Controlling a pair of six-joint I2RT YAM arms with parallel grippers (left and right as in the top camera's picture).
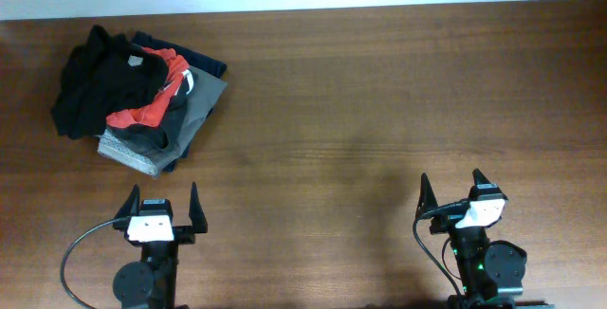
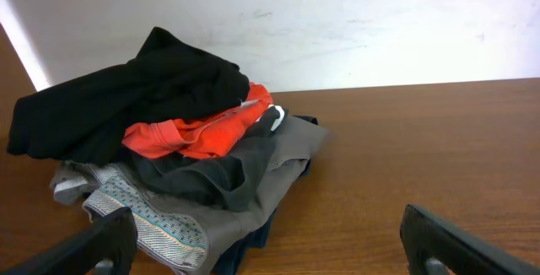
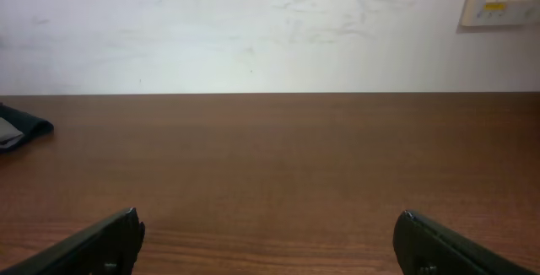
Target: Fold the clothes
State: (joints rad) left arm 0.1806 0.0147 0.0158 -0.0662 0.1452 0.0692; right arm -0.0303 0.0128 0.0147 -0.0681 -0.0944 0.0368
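Observation:
The black shirt point(image 1: 100, 81) lies crumpled on top of a pile of clothes at the table's back left. In the left wrist view it point(image 2: 135, 106) sits on top, left of centre. My left gripper point(image 1: 161, 200) is open and empty, a little in front of the pile. In its own view the fingertips point(image 2: 270, 245) frame the pile's front edge. My right gripper point(image 1: 453, 188) is open and empty at the front right, far from the pile; its own view point(image 3: 266, 241) shows bare table between the fingers.
Under the black shirt lie a red garment point(image 1: 152, 105) point(image 2: 202, 127), a dark grey garment point(image 2: 202, 178), a grey folded garment point(image 1: 152, 148) point(image 2: 253, 199) with a patterned waistband, and a dark blue one point(image 1: 204, 63). A white wall runs behind the table's far edge.

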